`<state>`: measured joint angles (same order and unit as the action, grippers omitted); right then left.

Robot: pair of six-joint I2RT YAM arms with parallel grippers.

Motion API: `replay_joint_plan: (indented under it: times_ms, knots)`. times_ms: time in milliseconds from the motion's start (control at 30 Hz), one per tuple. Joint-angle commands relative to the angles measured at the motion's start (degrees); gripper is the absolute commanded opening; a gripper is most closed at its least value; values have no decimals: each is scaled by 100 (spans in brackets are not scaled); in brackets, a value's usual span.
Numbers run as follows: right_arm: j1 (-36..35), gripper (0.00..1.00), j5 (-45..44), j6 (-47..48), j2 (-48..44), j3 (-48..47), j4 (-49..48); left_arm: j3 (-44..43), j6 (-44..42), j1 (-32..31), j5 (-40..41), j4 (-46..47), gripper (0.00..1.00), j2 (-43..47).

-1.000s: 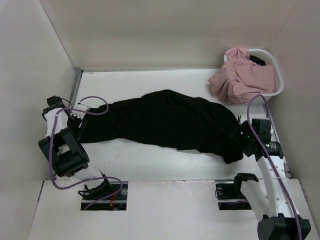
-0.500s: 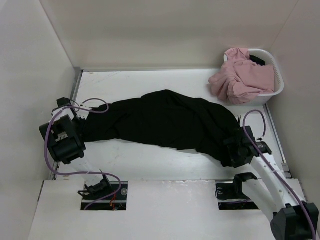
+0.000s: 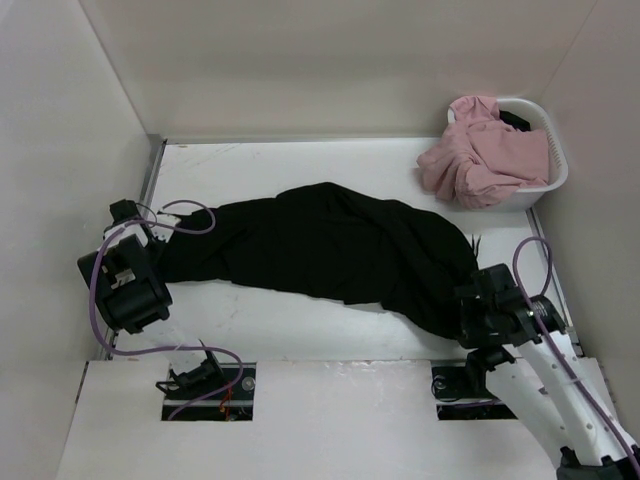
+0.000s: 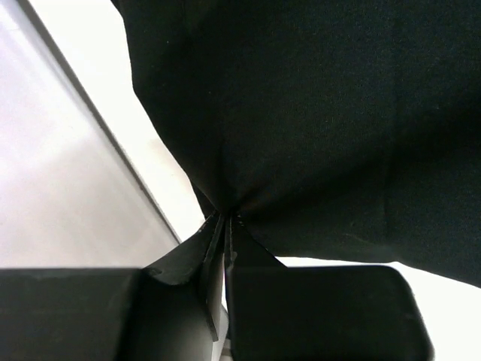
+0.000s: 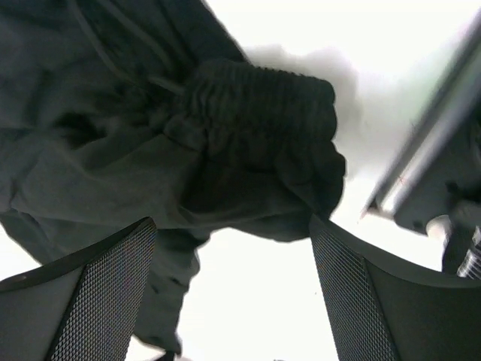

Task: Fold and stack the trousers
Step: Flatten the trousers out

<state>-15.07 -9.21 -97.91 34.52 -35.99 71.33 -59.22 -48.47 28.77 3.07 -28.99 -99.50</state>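
Observation:
The black trousers [image 3: 330, 245] lie stretched across the white table [image 3: 300, 325], leg ends at the left, gathered waistband [image 5: 255, 98] at the right. My left gripper [image 3: 150, 245] is shut on the cloth at the leg end; in the left wrist view the jaws are pressed together with the trousers [image 4: 316, 113] pinched at their tips [image 4: 224, 219]. My right gripper [image 3: 470, 300] stands open at the waist end; in the right wrist view its mesh-faced fingers [image 5: 101, 271] sit wide apart just short of the waistband, with bare table between them.
A white basket [image 3: 545, 165] with pink clothing [image 3: 480, 160] sits at the back right corner. Side walls stand close on both sides, and a metal rail [image 3: 152, 170] runs along the table's left edge. The arm bases [image 3: 205, 380] occupy the near edge.
My left gripper has closed on the leg end of the trousers. The right arm swung nearer and lower toward the waistband, its jaws still open.

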Motion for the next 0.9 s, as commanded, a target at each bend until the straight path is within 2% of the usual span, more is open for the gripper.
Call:
replay_joint_plan:
  times_ms: [0,200,300,433,533,633,733,867]
  knots:
    - [-473,87,52,-1141,-60,-435,995,51,-172,176,88,289,0,133]
    - [-1579,86,60,-2319,229,-663,856,-116,-224,396,159,315,0,36]
    - [-2248,87,-115,-2627,590,-1059,1162,-203,-277,546,194,342,0,19]
    - [-2654,88,68,-3119,705,-446,1182,-362,-295,748,229,377,0,-69]
    - [-2611,85,-1,-3585,547,318,559,-423,-312,827,229,333,0,-52]
    - [-2216,85,-325,-3578,713,505,233,-450,-400,854,229,298,0,18]
    - [-1760,85,-704,-3227,775,557,-48,-538,-444,889,229,280,0,19]
    - [-1126,84,-599,-2349,1248,523,-233,-704,-436,933,299,333,0,-43]
